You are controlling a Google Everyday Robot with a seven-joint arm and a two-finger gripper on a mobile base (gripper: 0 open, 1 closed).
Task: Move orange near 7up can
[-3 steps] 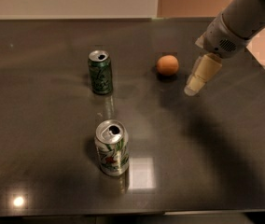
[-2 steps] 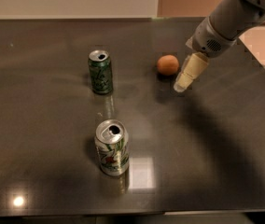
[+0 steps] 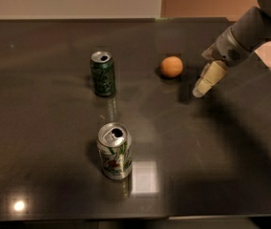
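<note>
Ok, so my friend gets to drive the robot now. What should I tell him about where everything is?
Gripper: low over the table, just right of the orange, with a small gap between them. It carries nothing.
Orange: on the table at the back, to the right of the dark green can.
7up can: upright at the front, far from the orange.
Done: the arm is beside the orange.
Left: grab the orange, bring it forward and left, and set it down next to the 7up can.
</note>
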